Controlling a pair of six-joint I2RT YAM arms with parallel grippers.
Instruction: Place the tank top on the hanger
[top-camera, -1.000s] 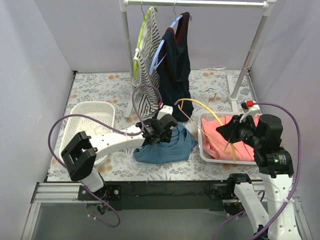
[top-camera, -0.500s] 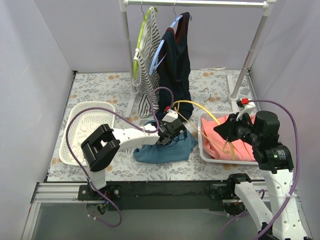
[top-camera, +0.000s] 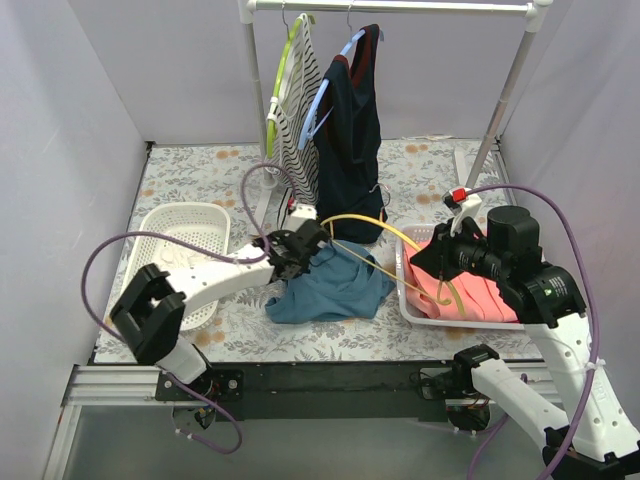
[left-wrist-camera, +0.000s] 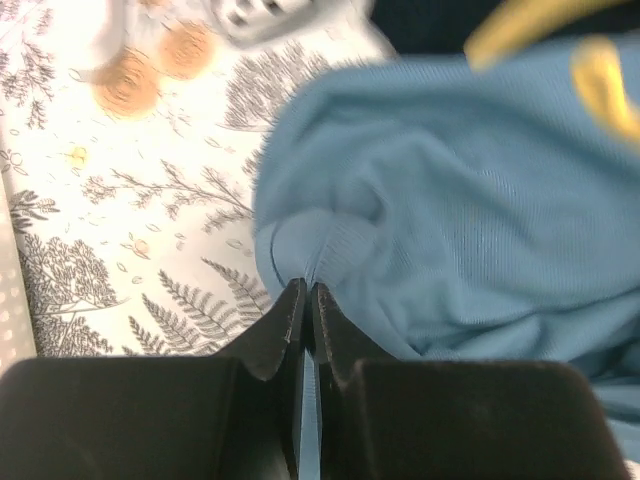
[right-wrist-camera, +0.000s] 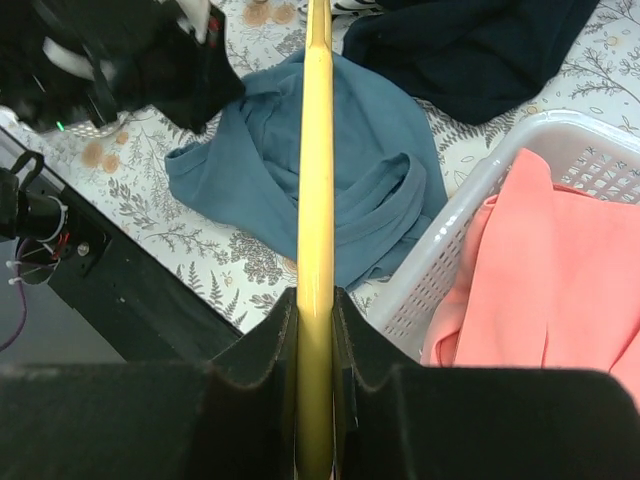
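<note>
The teal-blue tank top lies crumpled on the floral table between the two baskets; it also shows in the left wrist view and the right wrist view. My left gripper is shut on a fold at the top's upper left edge. My right gripper is shut on the yellow hanger, whose arc reaches left over the tank top toward the left gripper. The hanger runs straight up the right wrist view.
A white basket with an orange-pink garment stands at the right. A white mesh basket stands at the left. A rack at the back holds a striped top and a navy garment.
My left gripper has moved left and closed on the tank top's edge. My right gripper has moved left and carried the yellow hanger further over the tank top.
</note>
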